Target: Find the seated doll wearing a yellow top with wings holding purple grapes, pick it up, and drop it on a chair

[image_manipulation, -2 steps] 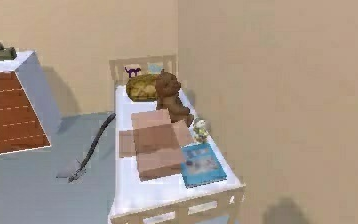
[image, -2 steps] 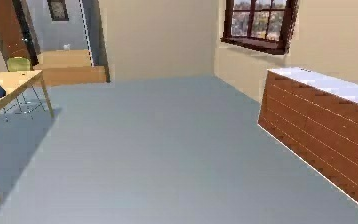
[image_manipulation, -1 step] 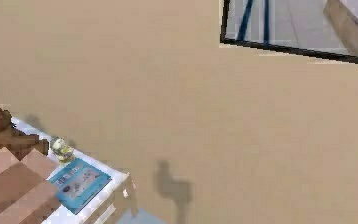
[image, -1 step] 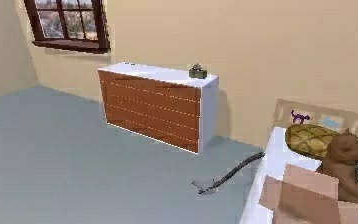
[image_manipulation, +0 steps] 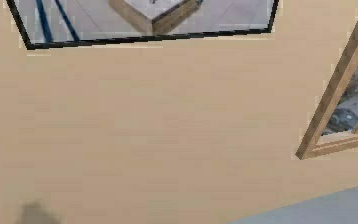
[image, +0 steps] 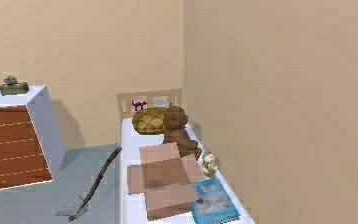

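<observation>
Ahead I see beige walls [image: 277, 80], a grey floor [image: 82, 172], a wooden dresser [image: 17, 145] at left and a bed [image: 157, 99] in the corner; out the side, a dark-framed picture and a wood-framed window

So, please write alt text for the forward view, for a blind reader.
A white bed along a beige wall carries a brown teddy bear, an open cardboard box, a blue book and a small pale figure. A white dresser with red-brown drawers stands at left.

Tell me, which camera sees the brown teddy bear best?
The forward view. The teddy bear sits whole on the bed, between a yellow-brown cushion and an open cardboard box. The arm side view faces a beige wall with a dark-framed picture and a wood-framed window.
</observation>
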You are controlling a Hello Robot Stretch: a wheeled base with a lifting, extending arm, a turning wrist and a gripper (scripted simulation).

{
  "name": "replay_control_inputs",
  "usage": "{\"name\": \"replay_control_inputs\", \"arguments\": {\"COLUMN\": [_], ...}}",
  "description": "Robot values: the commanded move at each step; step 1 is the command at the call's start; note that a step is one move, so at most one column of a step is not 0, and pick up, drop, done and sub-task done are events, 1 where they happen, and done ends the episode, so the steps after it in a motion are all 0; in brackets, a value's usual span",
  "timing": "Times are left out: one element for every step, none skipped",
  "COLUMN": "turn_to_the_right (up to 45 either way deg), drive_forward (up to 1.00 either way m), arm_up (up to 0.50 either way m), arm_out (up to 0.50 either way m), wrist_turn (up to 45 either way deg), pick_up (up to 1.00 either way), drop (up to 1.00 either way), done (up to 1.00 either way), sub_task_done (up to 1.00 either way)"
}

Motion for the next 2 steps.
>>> {"name": "replay_control_inputs", "arguments": {"turn_to_the_right": [15.0,0.0], "drive_forward": [0.00,0.40], "arm_up": [0.00,0.00], "arm_out": [0.00,0.00], "wrist_turn": [0.0,0.0], "pick_up": [0.00,0.00], "drop": [0.00,0.00], "done": [0.00,0.00], "sub_task_done": [0.00,0.00]}}
